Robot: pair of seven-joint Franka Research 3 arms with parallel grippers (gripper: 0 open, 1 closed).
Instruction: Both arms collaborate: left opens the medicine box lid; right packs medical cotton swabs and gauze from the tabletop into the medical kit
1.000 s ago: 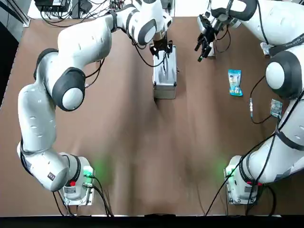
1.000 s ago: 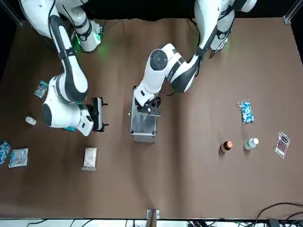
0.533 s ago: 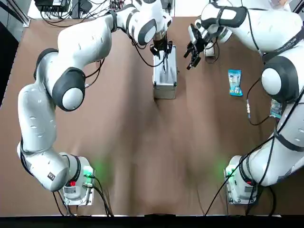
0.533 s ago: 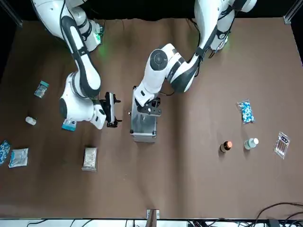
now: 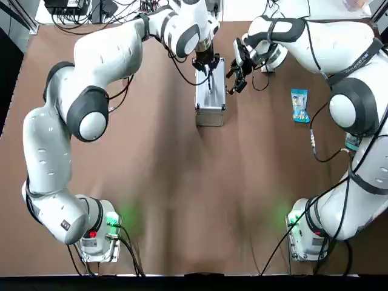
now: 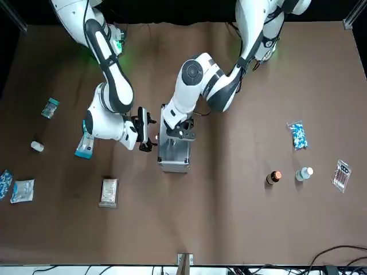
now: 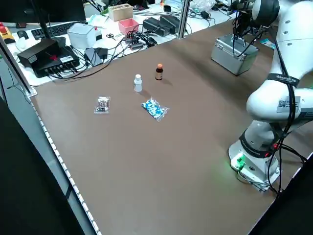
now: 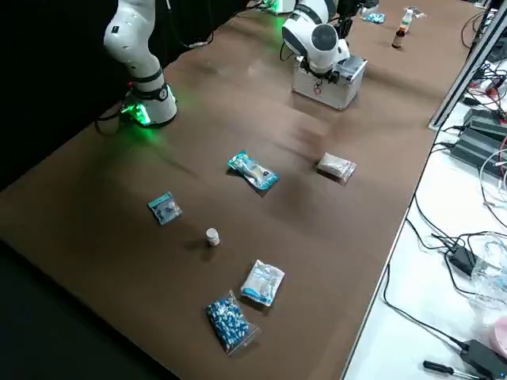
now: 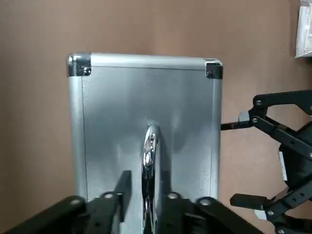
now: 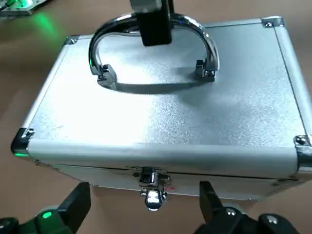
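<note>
Top view, upper middle: left gripper [image 5: 206, 65], fingers apart astride handle [image 9: 150, 170]; medical kit [image 5: 210, 116] closed. Just right: right gripper [image 5: 230, 83], newly swung in, fingers apart by latch [image 10: 152, 187], unlatching likely. Farther right: swabs [image 5: 300, 105] on table [image 5: 176, 182].

Beyond the desk [image 7: 161, 161]'s far edge, a white side table [image 7: 122, 41] holds a monitor [image 7: 58, 10], keyboard [image 7: 57, 30] and tangled cables [image 7: 139, 38], over grey floor [image 7: 29, 112], beside black curtains [image 8: 55, 71].
</note>
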